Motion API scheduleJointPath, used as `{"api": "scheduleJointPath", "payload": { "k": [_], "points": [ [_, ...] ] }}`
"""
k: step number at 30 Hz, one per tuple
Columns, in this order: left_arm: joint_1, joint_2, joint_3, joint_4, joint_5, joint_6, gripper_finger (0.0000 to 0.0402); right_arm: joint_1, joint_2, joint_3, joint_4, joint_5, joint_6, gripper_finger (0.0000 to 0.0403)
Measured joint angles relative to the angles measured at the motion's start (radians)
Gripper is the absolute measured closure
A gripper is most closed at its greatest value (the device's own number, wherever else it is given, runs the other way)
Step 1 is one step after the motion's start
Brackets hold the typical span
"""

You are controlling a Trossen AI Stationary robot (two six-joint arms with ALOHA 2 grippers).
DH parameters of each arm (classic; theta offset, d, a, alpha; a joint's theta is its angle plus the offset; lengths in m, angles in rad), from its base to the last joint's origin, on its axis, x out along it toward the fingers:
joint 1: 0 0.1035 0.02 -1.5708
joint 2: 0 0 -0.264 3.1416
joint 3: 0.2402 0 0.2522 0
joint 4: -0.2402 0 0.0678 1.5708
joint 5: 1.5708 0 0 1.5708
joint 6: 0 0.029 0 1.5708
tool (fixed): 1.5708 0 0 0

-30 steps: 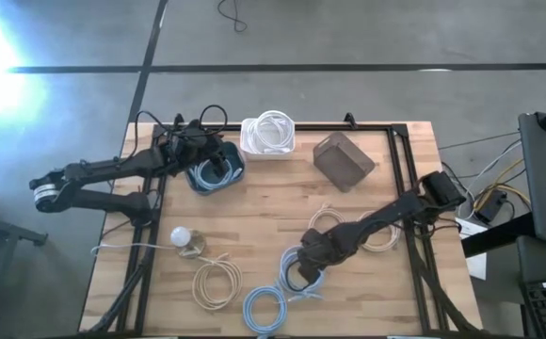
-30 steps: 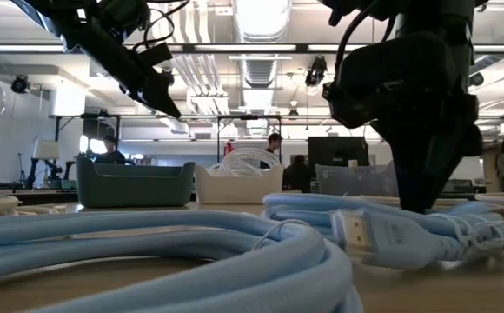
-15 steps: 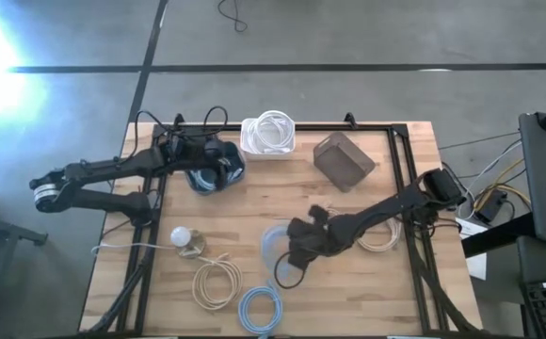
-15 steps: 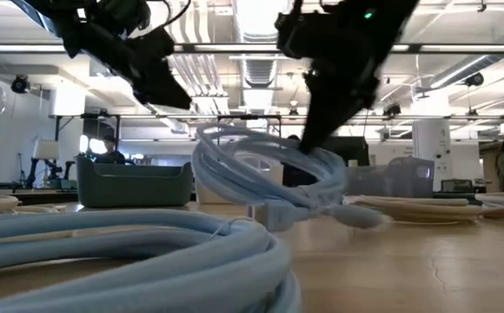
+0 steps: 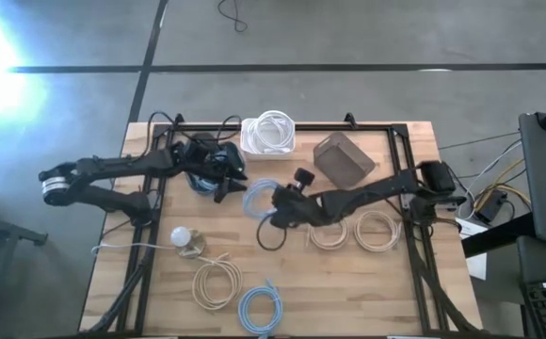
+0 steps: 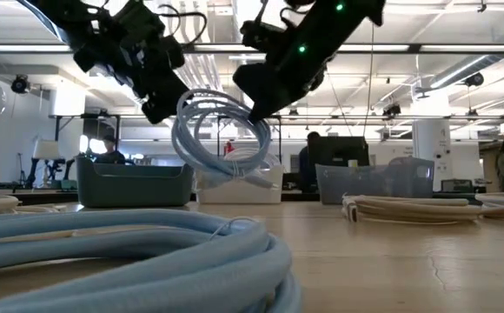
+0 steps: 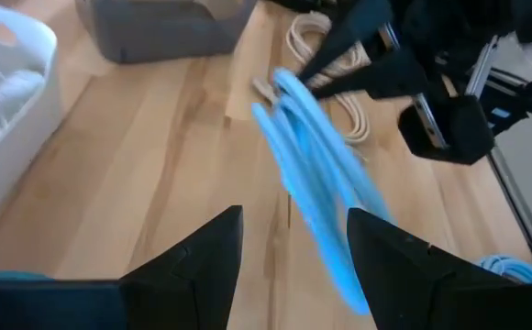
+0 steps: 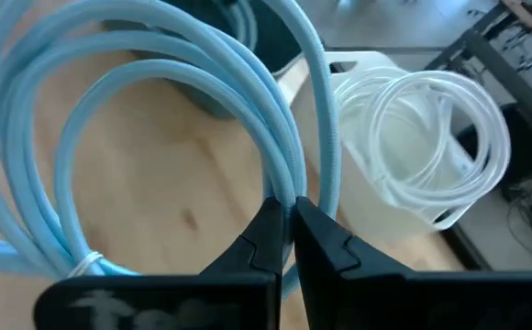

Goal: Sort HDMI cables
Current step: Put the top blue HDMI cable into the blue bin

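Observation:
A light blue HDMI cable coil (image 5: 257,198) hangs above the table's middle with my right gripper (image 5: 273,203) shut on it. My left gripper (image 5: 228,179) stands open just left of it, beside the dark blue bin (image 5: 202,177). In the left wrist view the coil (image 7: 314,188) is ahead of the open fingers (image 7: 206,252); I cannot tell whether they touch it. White cable fills the white bin (image 5: 268,133). Beige coils (image 5: 377,229) (image 5: 216,282) and another light blue coil (image 5: 261,309) lie flat on the wood. My right gripper pinches the turns of the light blue coil at one spot on its ring (image 8: 287,188) between its two shut fingers. The fingers come from the table's right, slanting down. The coil is lifted clear of the table (image 6: 222,139) and stands on edge, its turns fanned apart.
A grey-brown bin (image 5: 342,160) stands at the far right of centre. A white bulb-like object (image 5: 181,237) with a thin cord sits near the left edge. A black frame runs along the table's far and side edges. Bare wood lies between the bins and the near coils.
My right gripper has lifted the light blue coil off the table at the near right of centre. It has carried the coil up and toward the far left, rolling as it went. The coil now hangs clear. My left gripper has turned from the dark blue bin toward the coil.

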Motion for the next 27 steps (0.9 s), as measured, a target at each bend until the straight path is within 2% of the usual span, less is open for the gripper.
{"api": "scheduleJointPath", "payload": {
  "k": [12, 20, 23, 27],
  "points": [
    [-0.008, 0.109, 0.000, 0.053, 0.002, -0.001, 0.0200, -0.061, -0.001, -0.003, -0.004, -0.057, -0.094, 0.0390],
    [0.016, 0.045, 0.000, 0.034, -0.003, 0.044, 0.0200, -0.055, -0.004, -0.004, -0.206, -0.059, -0.008, 0.0390],
    [0.016, 0.038, 0.002, 0.058, -0.003, 0.032, 0.0200, -0.058, -0.004, -0.005, -0.175, -0.059, -0.008, 0.0390],
    [0.009, 0.073, 0.002, 0.125, -0.003, -0.013, 0.0200, -0.058, -0.004, -0.005, -0.038, -0.059, -0.083, 0.0390]
  ]
}}
